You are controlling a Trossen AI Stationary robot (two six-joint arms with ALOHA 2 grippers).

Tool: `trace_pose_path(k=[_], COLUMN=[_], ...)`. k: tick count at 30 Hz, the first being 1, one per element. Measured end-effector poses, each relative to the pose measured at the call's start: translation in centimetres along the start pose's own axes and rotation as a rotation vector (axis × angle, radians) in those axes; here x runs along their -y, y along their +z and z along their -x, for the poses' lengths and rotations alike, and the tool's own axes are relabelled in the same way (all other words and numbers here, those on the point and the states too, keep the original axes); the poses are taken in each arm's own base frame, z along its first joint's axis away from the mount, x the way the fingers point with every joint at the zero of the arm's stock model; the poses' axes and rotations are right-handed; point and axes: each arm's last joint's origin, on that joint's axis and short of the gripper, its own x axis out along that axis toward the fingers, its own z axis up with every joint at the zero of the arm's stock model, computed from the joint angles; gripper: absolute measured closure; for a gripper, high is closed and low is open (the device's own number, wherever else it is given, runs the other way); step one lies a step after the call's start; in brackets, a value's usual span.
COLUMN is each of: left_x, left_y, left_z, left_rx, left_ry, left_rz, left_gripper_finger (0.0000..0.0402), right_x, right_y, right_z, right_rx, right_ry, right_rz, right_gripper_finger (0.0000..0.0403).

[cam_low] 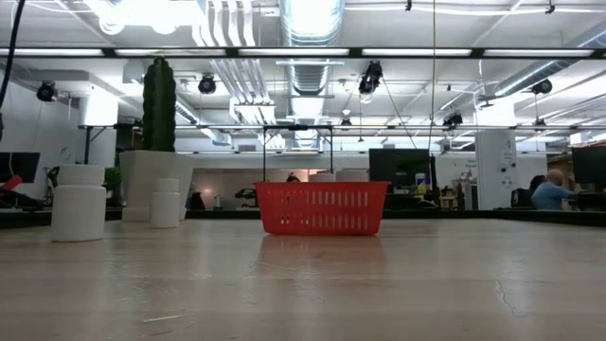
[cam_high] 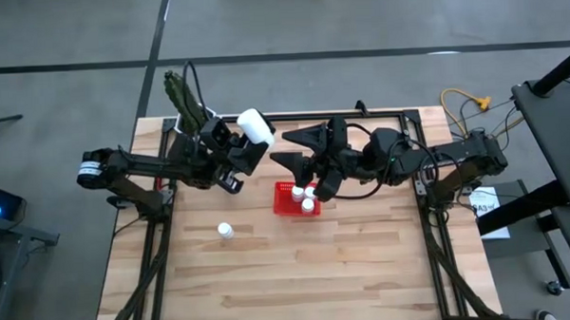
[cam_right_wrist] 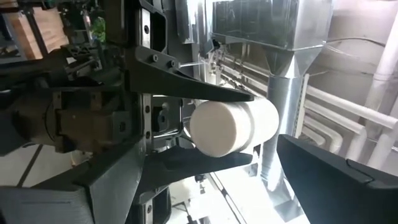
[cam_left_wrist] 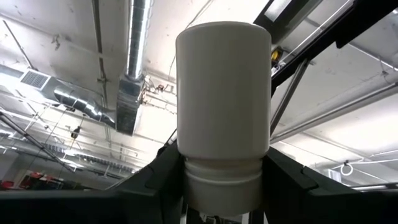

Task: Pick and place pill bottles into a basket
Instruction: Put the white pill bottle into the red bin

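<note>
My left gripper [cam_high: 248, 142] is raised above the table's far middle and points upward, shut on a white pill bottle [cam_high: 255, 126]. My right gripper [cam_high: 277, 148] is open and empty just right of it, facing that bottle, which shows in the right wrist view [cam_right_wrist: 233, 127]. The red mesh basket [cam_high: 283, 200] stands on the table below the right gripper and holds three bottles [cam_high: 307, 205]. One bottle [cam_high: 226, 230] stands alone on the table, left of the basket and nearer; the low view [cam_low: 79, 202] shows it too, with a second bottle [cam_low: 166, 202] behind. My left gripper pinches the bottle's narrower end [cam_left_wrist: 224, 180] between its two fingers [cam_left_wrist: 155, 180], one on each side. The fingers point up, and the wide body [cam_left_wrist: 224, 87] stands out beyond them. The bottle is lifted clear of the table.
A green cactus [cam_high: 183, 97] in a white pot [cam_low: 142, 185] stands at the table's far left corner, behind the left arm. Bare wooden tabletop [cam_high: 346, 272] lies in front of the basket. Cables [cam_high: 468, 104] hang at the far right.
</note>
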Motion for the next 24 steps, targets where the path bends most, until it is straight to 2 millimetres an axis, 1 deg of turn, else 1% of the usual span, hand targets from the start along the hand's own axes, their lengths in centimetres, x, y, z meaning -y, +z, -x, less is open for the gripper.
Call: trace_pose_path(k=[8,12,16,24], left_x=[-0.02,-0.33,-0.40,-0.53], left_y=[-0.06,-0.34,-0.45,-0.63], left_z=[0.00,-0.02,0.00,-0.03], left_rx=[-0.007,-0.046,-0.068,-0.097], left_ry=[0.000,0.016,0.021,0.047], left_rz=[-0.015,-0.124,-0.229,-0.333], left_gripper_finger=[0.0254,0.0254,0.0254,0.0254], right_x=[-0.02,-0.06,-0.05,-0.06], right_y=[-0.06,-0.10,-0.27,-0.32], right_z=[0.00,0.01,0.02,0.05], right_rx=[-0.020,-0.040,-0.102,-0.137], right_ry=[0.002,0.004,0.000,-0.001], right_rz=[-0.007,-0.016,-0.017,-0.014], right_gripper_finger=[0.0051,0.0051,0.0051,0.0051])
